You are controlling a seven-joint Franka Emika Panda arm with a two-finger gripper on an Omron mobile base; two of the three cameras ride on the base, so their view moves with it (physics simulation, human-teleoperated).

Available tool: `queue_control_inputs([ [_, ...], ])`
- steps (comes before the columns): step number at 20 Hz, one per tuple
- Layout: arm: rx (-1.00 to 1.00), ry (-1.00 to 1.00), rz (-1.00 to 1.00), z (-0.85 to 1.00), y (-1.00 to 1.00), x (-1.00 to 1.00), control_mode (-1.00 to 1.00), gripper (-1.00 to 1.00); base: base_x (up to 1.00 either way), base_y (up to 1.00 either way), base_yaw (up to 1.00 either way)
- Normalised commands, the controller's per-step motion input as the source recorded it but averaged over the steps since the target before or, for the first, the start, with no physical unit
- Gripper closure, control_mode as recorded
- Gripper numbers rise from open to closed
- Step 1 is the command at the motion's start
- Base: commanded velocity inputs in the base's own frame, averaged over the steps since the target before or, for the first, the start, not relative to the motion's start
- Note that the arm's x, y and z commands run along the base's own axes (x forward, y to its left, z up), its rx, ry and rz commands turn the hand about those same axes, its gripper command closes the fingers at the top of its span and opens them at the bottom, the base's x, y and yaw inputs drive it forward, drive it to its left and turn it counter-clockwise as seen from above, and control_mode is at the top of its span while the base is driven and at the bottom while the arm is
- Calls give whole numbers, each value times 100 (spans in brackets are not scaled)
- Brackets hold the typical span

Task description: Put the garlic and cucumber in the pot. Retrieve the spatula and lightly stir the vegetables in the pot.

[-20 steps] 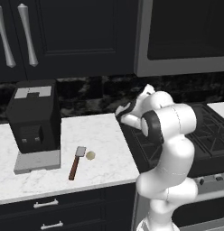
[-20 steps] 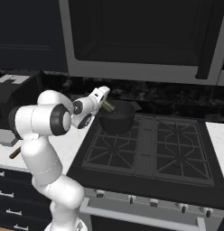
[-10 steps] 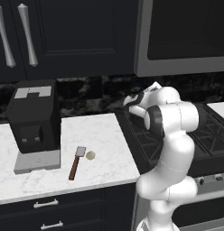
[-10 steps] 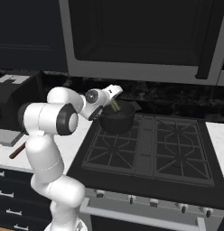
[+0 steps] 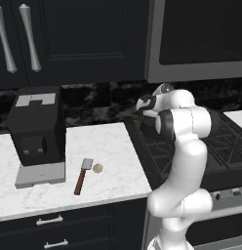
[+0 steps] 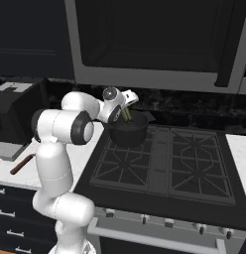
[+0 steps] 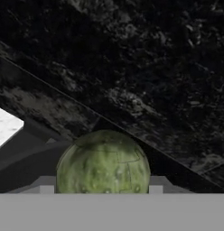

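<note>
Two fingertips of the gripper (image 6: 126,115) stand partway apart and clamp the cucumber (image 7: 103,163) between them. In the hand view its rounded end faces the camera: a mottled green dome with pale olive patches, darker speckles and a few thin dark lines across its skin. In the right base view it reads as a slim green stick (image 6: 126,114) hanging just above the open mouth of the pot (image 6: 128,131), which is round, dark grey-black, and sits on the rear left burner of the stove (image 6: 164,163). On the white marble counter (image 5: 69,176), well apart from the pot, the garlic (image 5: 97,168) lies as a small pale cream bulb just beside the grey blade of the spatula (image 5: 81,177), whose reddish-brown handle points toward the counter's front edge. A big black boxy appliance (image 5: 36,128) stands to their left.
</note>
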Motion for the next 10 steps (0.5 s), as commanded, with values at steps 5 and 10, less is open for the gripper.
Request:
queue_control_inputs([
  [5,3,0,0,-63,-13,4,-100,100,0,0,0],
  [10,5,0,0,-37,-36,19,-100,100,0,0,0],
])
